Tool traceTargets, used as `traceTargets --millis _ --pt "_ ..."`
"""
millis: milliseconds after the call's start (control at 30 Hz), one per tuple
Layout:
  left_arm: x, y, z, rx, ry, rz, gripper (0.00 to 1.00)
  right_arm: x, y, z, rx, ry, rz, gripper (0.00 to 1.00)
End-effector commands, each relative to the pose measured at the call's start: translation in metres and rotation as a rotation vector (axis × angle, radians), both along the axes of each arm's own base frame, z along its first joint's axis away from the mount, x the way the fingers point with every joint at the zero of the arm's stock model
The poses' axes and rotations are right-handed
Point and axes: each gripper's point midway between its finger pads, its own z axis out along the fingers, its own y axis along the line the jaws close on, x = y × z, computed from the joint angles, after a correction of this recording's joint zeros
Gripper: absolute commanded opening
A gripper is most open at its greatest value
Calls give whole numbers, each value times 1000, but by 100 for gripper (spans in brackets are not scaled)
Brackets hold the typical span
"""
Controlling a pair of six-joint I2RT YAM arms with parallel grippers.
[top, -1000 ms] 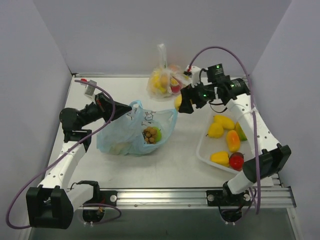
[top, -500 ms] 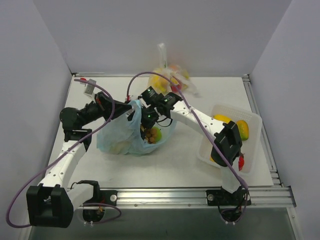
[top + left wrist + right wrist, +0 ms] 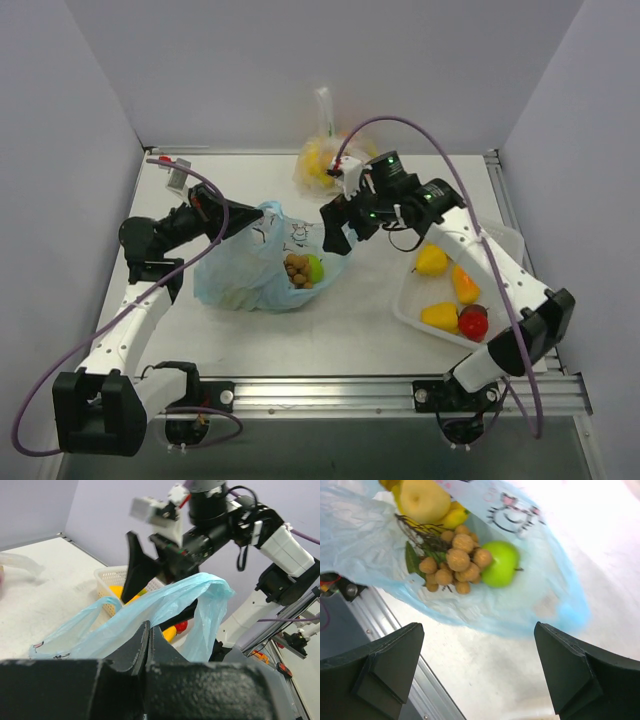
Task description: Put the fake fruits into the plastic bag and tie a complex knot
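Plastic bag (image 3: pixel 250 285) lies on the table (image 3: pixel 350 330) in the top view, a little left of the middle, thin and light blue. A brown longan cluster (image 3: pixel 297 270) and a green apple (image 3: pixel 315 268) are inside it, touching each other. The left gripper (image 3: pixel 250 218) is at the upper left edge of the bag, closed on the blue film there. The right gripper (image 3: pixel 333 230) hangs over the right corner of the bag, its jaws wide apart with nothing between them. To the right stands a white basket (image 3: pixel 408 305) with more fake fruits (image 3: pixel 431 260), yellow, orange and red. A clear bag (image 3: pixel 325 160) of fruit sits near the back wall.

In the left wrist view, the two fingers (image 3: pixel 135 647) of the left gripper are pressed together with a fold of the plastic bag (image 3: pixel 170 602) pinched between them. A handle loop rises above them. Behind it one dark finger (image 3: pixel 135 567) of the right gripper points down, and the basket (image 3: pixel 107 574) is beyond.

In the right wrist view, the right gripper (image 3: pixel 476 635) is fully spread and holds nothing. Its fingers (image 3: pixel 390 665) frame the plastic bag (image 3: pixel 545 585) below. The longan cluster (image 3: pixel 452 562) touches the green apple (image 3: pixel 501 563). A pale yellow fruit (image 3: pixel 425 499) and a lemon (image 3: pixel 454 516) lie just beyond the cluster. A cartoon print (image 3: pixel 512 510) in pink and black is on the film.
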Motion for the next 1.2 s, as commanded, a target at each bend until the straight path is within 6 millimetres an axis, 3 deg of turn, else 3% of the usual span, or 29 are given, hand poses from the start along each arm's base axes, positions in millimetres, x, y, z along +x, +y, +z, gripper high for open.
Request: traceTargets --millis 0,33,133,167,267,333,400,567,767,967,1067,1167 --pt "-5 0 15 -11 -76 2 0 -7 -55 12 -69 -51 -165 100" --pt "-4 0 15 -13 -71 4 0 3 -84 -6 -121 -9 -326 100" --pt "-1 0 12 -17 -46 8 0 12 -132 -24 -184 11 -594 98" --pt "0 0 10 -16 -42 13 0 18 -163 -41 -248 28 -742 96" --pt "0 1 8 -12 -38 15 0 21 -208 -68 -315 99 -945 88" --pt "-1 1 8 -10 -40 13 0 25 -221 -83 -355 144 -1005 87" --pt "-1 0 7 -6 -41 12 0 32 -226 -97 -371 186 -1027 86" --pt "1 1 5 -2 -41 21 0 61 -221 -110 -329 158 -1042 85" --pt "1 1 3 5 -40 20 0 73 -218 -136 -389 201 -1029 81" --pt "1 2 3 11 -49 20 0 59 -226 -158 -454 252 -890 60" --pt "1 1 3 10 -49 19 0 55 -235 -155 -464 243 -835 41" --pt "2 2 3 12 -50 20 0 54 -255 -150 -496 215 -812 32"
